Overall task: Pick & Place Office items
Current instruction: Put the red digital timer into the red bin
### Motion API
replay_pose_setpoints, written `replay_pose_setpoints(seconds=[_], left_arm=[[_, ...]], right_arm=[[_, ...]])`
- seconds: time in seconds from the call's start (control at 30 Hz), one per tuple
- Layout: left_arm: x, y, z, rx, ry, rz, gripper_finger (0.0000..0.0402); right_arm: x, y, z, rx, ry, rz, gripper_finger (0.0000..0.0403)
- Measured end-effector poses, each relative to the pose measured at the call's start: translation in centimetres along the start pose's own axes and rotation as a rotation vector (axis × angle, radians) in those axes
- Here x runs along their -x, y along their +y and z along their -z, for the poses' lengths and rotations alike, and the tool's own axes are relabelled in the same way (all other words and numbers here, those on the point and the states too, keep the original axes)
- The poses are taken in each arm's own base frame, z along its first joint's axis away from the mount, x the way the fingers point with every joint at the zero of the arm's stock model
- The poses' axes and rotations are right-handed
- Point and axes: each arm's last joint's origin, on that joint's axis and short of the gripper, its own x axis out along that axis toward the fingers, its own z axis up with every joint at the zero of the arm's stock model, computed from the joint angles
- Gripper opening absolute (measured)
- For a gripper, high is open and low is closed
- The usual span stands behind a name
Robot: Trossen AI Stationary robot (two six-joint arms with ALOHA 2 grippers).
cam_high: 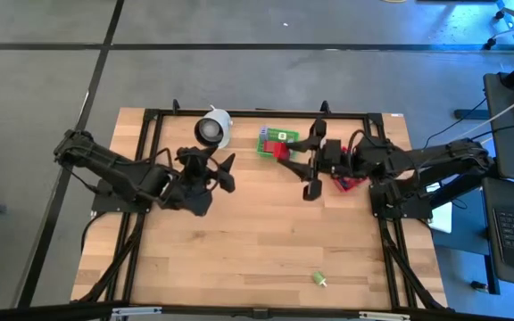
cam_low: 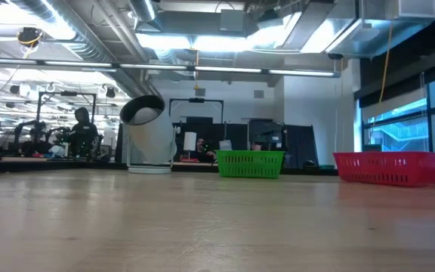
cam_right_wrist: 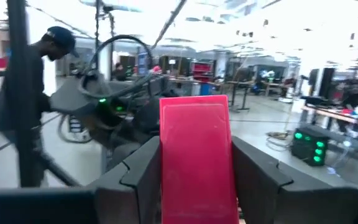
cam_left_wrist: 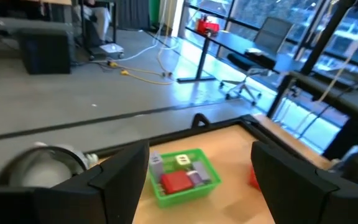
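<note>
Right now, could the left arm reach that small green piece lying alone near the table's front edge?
Probably yes: its fingers are open and empty, and bare table lies between them and the green piece.

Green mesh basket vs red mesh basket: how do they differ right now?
The green mesh basket lies in plain view from above, holding small office items; the red mesh basket is mostly hidden under the right arm there, contents barely seen. Green sits nearer the white cylindrical roll; red sits farther. Both rest on the wooden table.
</note>
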Motion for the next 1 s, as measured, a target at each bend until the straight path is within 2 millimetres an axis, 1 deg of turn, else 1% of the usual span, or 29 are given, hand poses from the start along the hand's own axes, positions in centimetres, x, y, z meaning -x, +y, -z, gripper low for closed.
replay_pose_setpoints(seconds=[0.1,0.2,0.37,0.53,0.63,0.73,0.8,0.9,1.0], left_arm=[[-0.9,0.3,-0.2,-0.054,0.0,-0.028,0.0278],[-1.8,0.6,-0.5,-0.117,-0.007,-0.064,0.0278],[-3.1,1.1,-0.9,-0.258,-0.008,-0.117,0.0278],[-4.1,1.6,-1.2,-0.401,-0.001,-0.16,0.0278],[-4.8,1.9,-1.4,-0.445,0.01,-0.178,0.0278],[-5.7,2.3,-1.6,-0.476,0.046,-0.179,0.0278],[-6.5,2.7,-1.8,-0.489,0.079,-0.171,0.0278],[-7.8,3.3,-2.1,-0.492,0.138,-0.149,0.0278],[-9.1,4.1,-2.4,-0.466,0.195,-0.125,0.0278]], right_arm=[[-0.2,-1.2,0.4,-0.035,0.033,0.082,0.0166],[-0.4,-2.8,1.7,-0.091,0.147,0.206,0.0166],[0.5,-5.7,5.1,-0.208,0.452,0.398,0.0166],[2.7,-7.9,8.3,-0.232,0.803,0.58,0.0166],[4.2,-8.6,9.3,-0.263,0.931,0.687,0.0166],[5.7,-9.0,10.9,-0.296,1.039,0.78,0.0166],[6.3,-9.2,11.8,-0.326,1.067,0.821,0.0166],[7.4,-9.1,14.0,-0.379,1.134,0.863,0.0166],[8.4,-9.2,16.1,-0.442,1.152,0.934,0.0166]])
